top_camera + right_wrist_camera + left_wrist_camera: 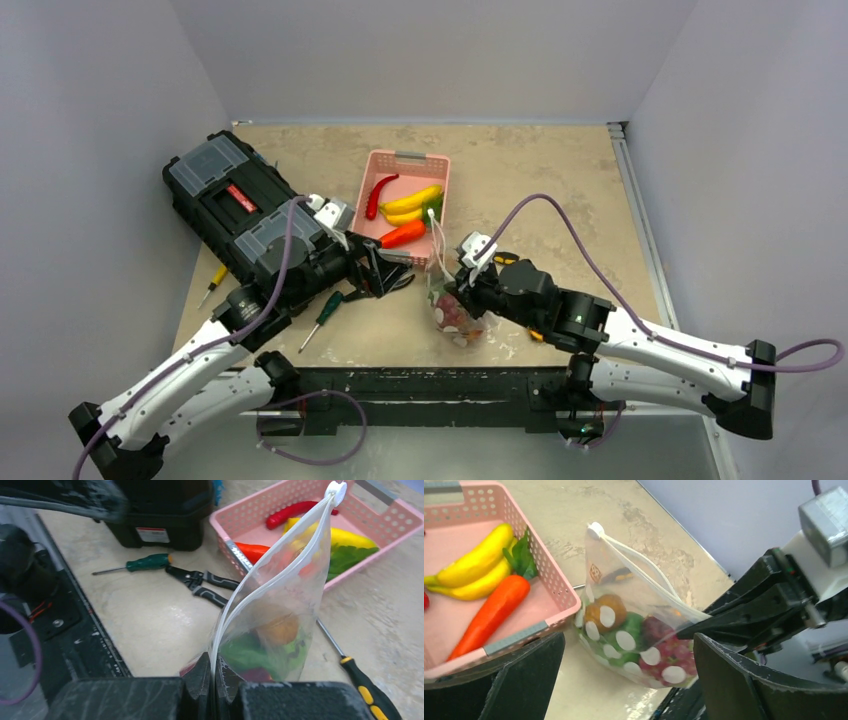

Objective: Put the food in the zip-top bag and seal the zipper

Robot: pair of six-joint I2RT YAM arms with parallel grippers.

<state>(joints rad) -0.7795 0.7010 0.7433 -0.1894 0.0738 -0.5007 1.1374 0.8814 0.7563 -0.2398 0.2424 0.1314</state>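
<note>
Pinching the zipper (pixel 223 625) of the zip-top bag (pixel 280 610), the right claw (pixel 215 680) is clamped tight; the left claw (pixel 628 645) gapes wide, bag just ahead.

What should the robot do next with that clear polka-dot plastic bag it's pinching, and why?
Probably bring the open left gripper across to the whitish zipper strip of the clear polka-dot plastic bag and close on it. The right gripper is shut on one end of that strip, food sits inside, and the strip bows, so a second pinch would likely help press it sealed.
</note>
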